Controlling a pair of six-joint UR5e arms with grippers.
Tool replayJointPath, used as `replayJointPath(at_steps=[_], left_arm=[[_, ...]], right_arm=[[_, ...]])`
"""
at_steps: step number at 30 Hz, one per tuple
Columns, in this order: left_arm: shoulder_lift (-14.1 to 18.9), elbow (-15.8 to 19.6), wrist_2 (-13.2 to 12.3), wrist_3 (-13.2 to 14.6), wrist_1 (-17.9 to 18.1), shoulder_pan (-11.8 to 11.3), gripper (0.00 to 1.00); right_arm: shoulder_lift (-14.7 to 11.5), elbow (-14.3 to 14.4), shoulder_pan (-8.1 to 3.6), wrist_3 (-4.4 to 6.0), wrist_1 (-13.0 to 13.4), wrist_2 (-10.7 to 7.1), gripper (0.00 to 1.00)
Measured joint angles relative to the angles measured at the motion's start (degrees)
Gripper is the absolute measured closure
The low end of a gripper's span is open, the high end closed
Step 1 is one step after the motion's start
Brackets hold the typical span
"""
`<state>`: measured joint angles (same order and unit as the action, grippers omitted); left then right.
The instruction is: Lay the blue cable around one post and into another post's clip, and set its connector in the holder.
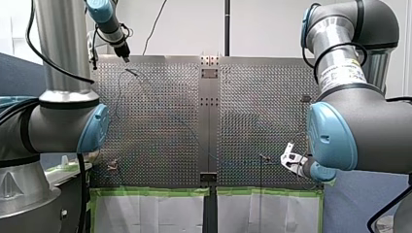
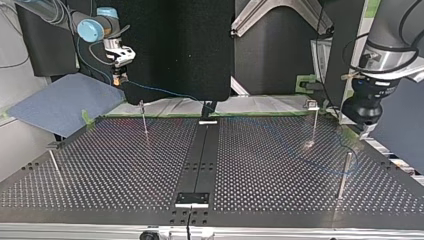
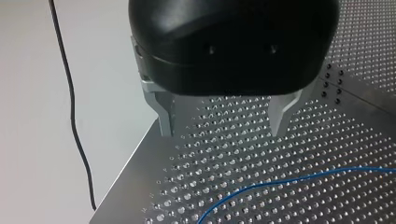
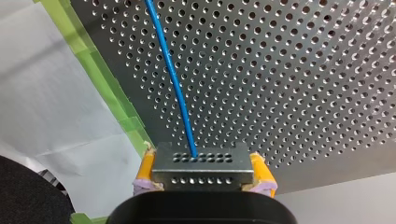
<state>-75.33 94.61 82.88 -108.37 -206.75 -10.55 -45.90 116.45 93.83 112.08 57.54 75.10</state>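
Note:
In the right wrist view my right gripper is shut, its yellow pads clamped on a grey metal connector. The blue cable runs out of the connector over the perforated plate. In the top view this gripper hangs off the table's far left edge. The cable trails from it across the table towards a post at the near right. My left gripper is open above the plate with nothing between its metal fingers. A stretch of cable lies ahead of it.
More thin posts stand on the table: one far left, one far right, one near left. A dark centre strip splits the table. Green tape and white paper line the front view's near edge.

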Motion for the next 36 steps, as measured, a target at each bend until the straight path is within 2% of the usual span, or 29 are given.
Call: replayJointPath(at_steps=[4,12,19,27,36], left_arm=[[0.09,0.0,0.48,0.01,-0.05,0.01,0.0],[0.15,0.01,3.34,0.03,-0.07,0.03,0.0],[0.18,0.02,4.75,0.05,-1.0,0.03,0.0],[0.31,0.03,8.09,0.42,-2.85,0.21,0.0],[0.34,0.03,8.64,0.32,-3.06,0.6,0.0]], right_arm=[[0.0,0.01,0.06,0.0,0.02,0.03,1.0],[0.02,0.0,0.27,0.0,0.06,0.01,1.0],[0.02,-0.01,0.41,0.0,0.06,-0.03,1.0],[0.0,0.02,0.44,0.0,0.03,-0.03,1.0],[0.01,0.0,0.44,0.0,0.02,-0.03,1.0]])
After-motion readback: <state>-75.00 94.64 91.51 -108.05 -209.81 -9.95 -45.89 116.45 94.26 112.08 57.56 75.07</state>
